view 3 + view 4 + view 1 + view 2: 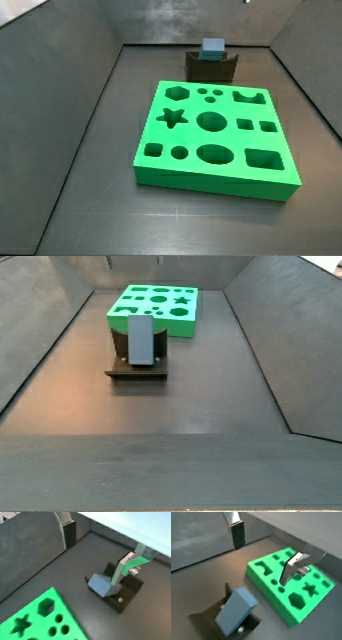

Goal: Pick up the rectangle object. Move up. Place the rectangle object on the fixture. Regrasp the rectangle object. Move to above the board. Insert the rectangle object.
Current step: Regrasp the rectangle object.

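The gripper point(100, 549) is seen clearly only in both wrist views, its two silver fingers point(236, 531) spread wide apart with nothing held between the jaws, and it is raised clear above the floor, almost out of both side views. The rectangle object point(140, 338) is set leaning on the fixture point(138, 368), below the open jaws and apart from both fingers; in a wrist view the grey-blue block point(102, 584) is shown resting against the dark bracket point(128, 592). The board point(213, 134) is laid flat just beside the fixture, likewise below the jaws and untouched by them.
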